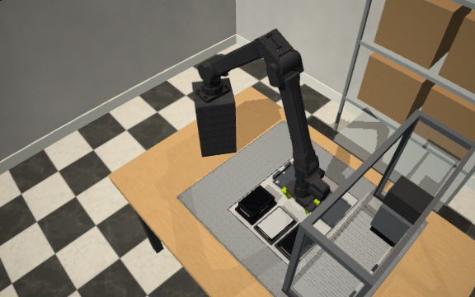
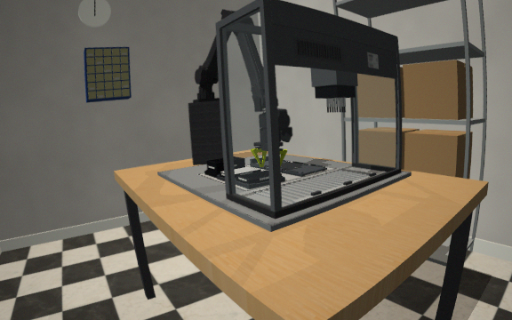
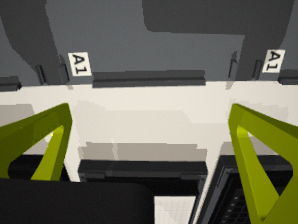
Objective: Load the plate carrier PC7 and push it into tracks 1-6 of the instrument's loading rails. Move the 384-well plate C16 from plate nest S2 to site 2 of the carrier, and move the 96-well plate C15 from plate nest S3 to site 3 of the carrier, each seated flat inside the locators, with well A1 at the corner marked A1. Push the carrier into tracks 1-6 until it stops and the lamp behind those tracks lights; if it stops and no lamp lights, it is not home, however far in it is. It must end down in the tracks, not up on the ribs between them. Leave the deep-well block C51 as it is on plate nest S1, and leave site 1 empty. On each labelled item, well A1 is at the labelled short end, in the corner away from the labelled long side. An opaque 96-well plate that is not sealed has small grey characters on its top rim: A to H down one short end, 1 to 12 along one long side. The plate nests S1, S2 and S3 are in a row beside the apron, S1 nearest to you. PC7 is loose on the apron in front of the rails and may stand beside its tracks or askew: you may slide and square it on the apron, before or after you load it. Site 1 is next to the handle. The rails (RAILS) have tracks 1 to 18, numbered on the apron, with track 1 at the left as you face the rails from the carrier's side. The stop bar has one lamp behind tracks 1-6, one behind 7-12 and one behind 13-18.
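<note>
My gripper [image 1: 300,197] is open and empty, its green fingers low over the white base between the plate nests and the carrier; it also shows in the exterior view [image 2: 269,157] and the wrist view [image 3: 149,163]. The pale 384-well plate C16 [image 1: 275,223] lies in the middle nest, and its near edge shows under my fingers. The black 96-well plate C15 [image 1: 290,241] [image 3: 233,219] lies in the nest beside it. The black deep-well block C51 [image 1: 256,202] stands in the other end nest. The dark carrier PC7 [image 3: 153,43] lies just beyond my fingers, with two white A1 marks [image 3: 79,63].
The instrument's grey frame [image 1: 369,198] stands over the ribbed loading rails [image 1: 345,256], close to my arm. A pipetting head [image 1: 402,210] hangs inside the frame. The arm's black base column [image 1: 216,120] stands at the far side of the table.
</note>
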`<state>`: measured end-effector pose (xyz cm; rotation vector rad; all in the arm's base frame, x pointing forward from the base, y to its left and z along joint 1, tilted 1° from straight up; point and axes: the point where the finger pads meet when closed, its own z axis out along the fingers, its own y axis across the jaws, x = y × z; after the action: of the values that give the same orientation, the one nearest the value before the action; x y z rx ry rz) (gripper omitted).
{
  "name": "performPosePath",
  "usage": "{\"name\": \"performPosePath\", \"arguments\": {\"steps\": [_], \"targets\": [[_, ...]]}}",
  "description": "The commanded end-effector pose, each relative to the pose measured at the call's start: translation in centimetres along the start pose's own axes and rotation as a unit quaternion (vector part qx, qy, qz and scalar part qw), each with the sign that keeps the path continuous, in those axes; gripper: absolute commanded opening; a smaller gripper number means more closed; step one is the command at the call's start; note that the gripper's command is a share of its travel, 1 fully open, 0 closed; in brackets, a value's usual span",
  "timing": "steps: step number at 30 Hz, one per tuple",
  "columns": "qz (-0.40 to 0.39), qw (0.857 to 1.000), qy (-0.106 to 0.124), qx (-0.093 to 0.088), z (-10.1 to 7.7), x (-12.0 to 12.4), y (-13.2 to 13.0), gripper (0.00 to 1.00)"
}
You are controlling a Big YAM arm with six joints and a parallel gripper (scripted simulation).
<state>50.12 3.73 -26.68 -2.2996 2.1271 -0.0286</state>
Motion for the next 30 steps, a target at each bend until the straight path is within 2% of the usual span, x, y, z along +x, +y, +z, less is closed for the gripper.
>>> {"name": "performPosePath", "arguments": {"steps": [1, 5, 9, 11, 12, 18, 19, 30], "targets": [[-0.001, 1.0, 0.001, 0.003, 0.5, 0.5, -0.4, 1.0], [-0.001, 1.0, 0.001, 0.014, 0.7, 0.5, -1.4, 1.0], [-0.002, 1.0, 0.001, 0.002, 1.1, 0.5, -0.3, 1.0], [-0.001, 1.0, 0.001, 0.002, 1.1, 0.5, -0.4, 1.0], [0.0, 1.0, 0.0, 0.012, 0.0, 0.1, -1.2, 1.0], [0.0, 1.0, 0.0, 0.012, 0.0, 0.1, -1.2, 1.0], [-0.01, 1.0, 0.001, 0.005, 0.8, 0.3, -0.6, 1.0], [-0.009, 1.0, 0.0, 0.005, 1.1, -0.7, -0.6, 1.0]]}}
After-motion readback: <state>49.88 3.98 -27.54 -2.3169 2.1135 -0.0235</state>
